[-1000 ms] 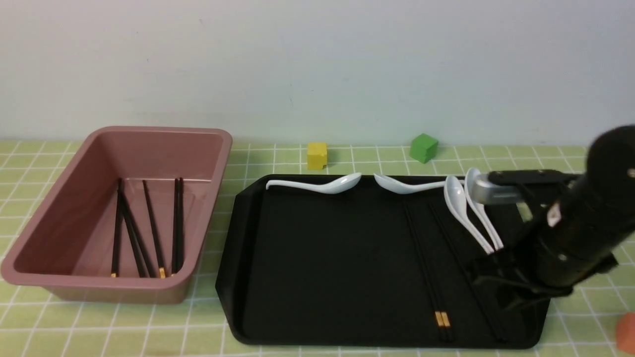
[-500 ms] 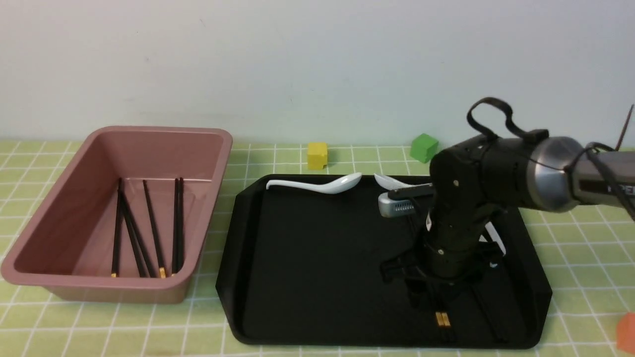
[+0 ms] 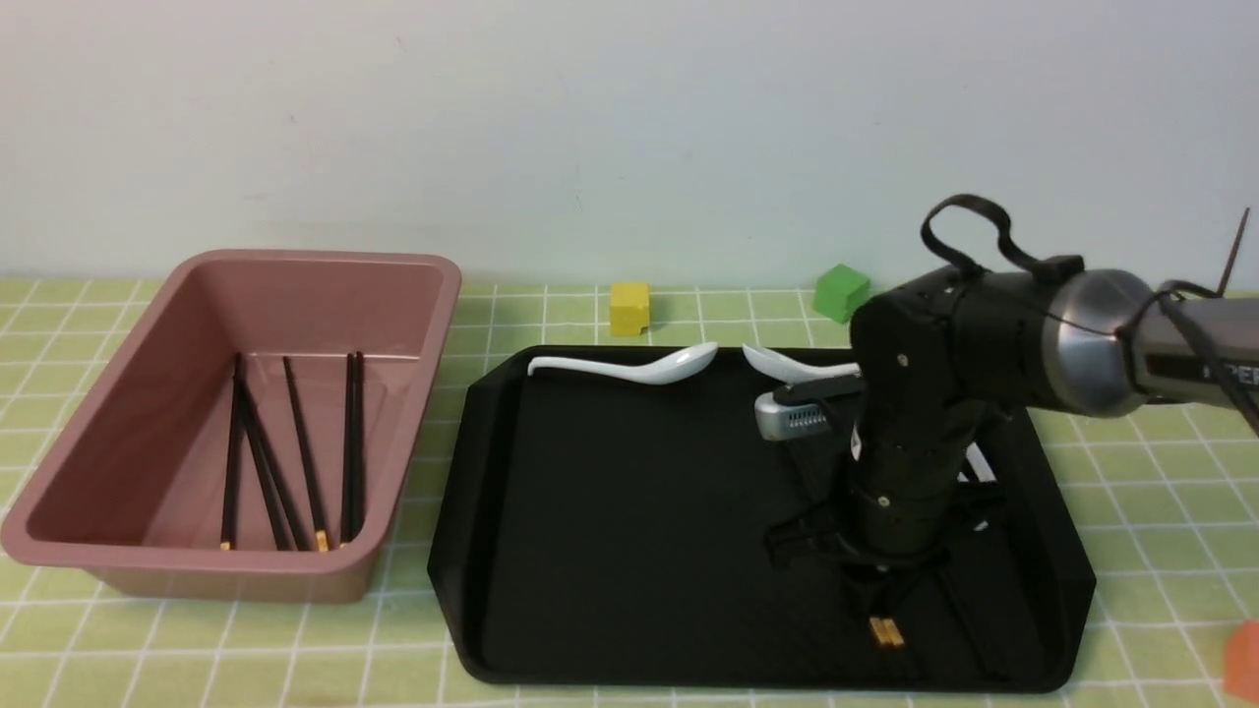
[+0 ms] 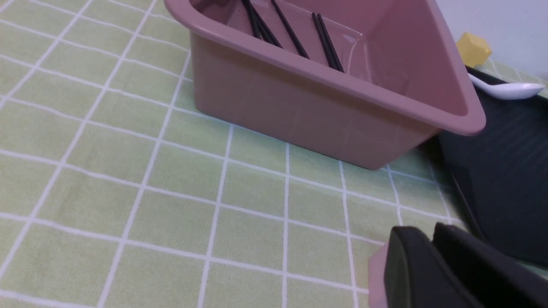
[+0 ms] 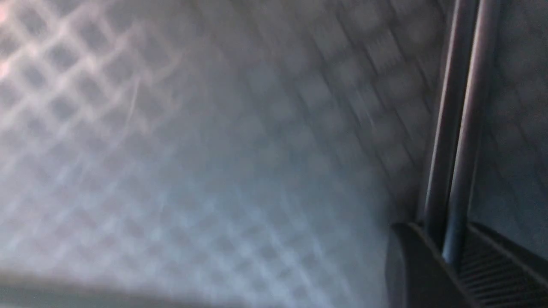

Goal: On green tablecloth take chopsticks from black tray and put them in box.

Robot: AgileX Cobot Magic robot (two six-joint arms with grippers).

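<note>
In the front view, the right tool [image 3: 882, 595] stood low over the near right part of the black tray [image 3: 639, 511], clamped on the gold-tipped pair of chopsticks [image 3: 885, 632] close to their near ends. Whether those tips rested on the tray could not be told. Held so far from the middle, the long sticks could droop or swing once raised, and one might slip out. A second pair [image 3: 969, 619] lay just right of the tool, and a white spoon [image 3: 799, 368] lay at the far rim beside the arm, so a sweeping stick could knock either. The pink box [image 3: 448, 295], already holding several chopsticks [image 3: 295, 452], sat left of the tray on the green tablecloth [image 3: 551, 315] covering the surface. Trailing ends could catch its right rim on the way across. In the left wrist view, the left tool [image 4: 431, 233] looked clenched on nothing, low over the cloth near the box's near right corner, where a crossing arm might crowd it. In the right wrist view, two sticks ran side by side between the pads [image 5: 492, 273]. The blur hid whether both were seated evenly, so an uneven pinch was the main risk.
</note>
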